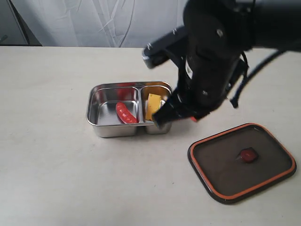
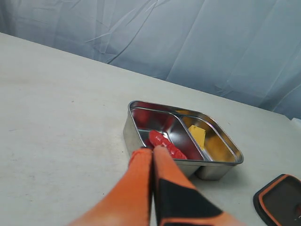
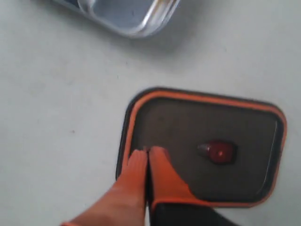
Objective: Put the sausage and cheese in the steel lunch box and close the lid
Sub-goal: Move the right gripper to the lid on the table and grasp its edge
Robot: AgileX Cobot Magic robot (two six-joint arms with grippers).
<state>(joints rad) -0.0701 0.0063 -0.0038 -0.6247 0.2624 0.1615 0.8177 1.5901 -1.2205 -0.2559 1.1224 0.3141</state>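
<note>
The steel lunch box (image 1: 94, 101) stands open mid-table. A red sausage (image 1: 126, 113) lies in its larger compartment and the yellow cheese (image 1: 153, 104) leans in the smaller one. The dark lid (image 1: 221, 165) with an orange rim lies flat on the table to the right, apart from the box. My right gripper (image 3: 147, 151) is shut and empty, its tips over the lid (image 3: 188, 127) near one short edge. My left gripper (image 2: 153, 150) is shut and empty, well back from the box (image 2: 128, 129), pointing at the sausage (image 2: 167, 145) with the cheese (image 2: 198, 134) beyond.
The right arm's black bulk (image 1: 211, 61) hangs over the box's right end and hides the table behind it. The lid's red tab (image 1: 248, 155) faces up. A pale curtain (image 1: 94, 19) runs along the table's far edge.
</note>
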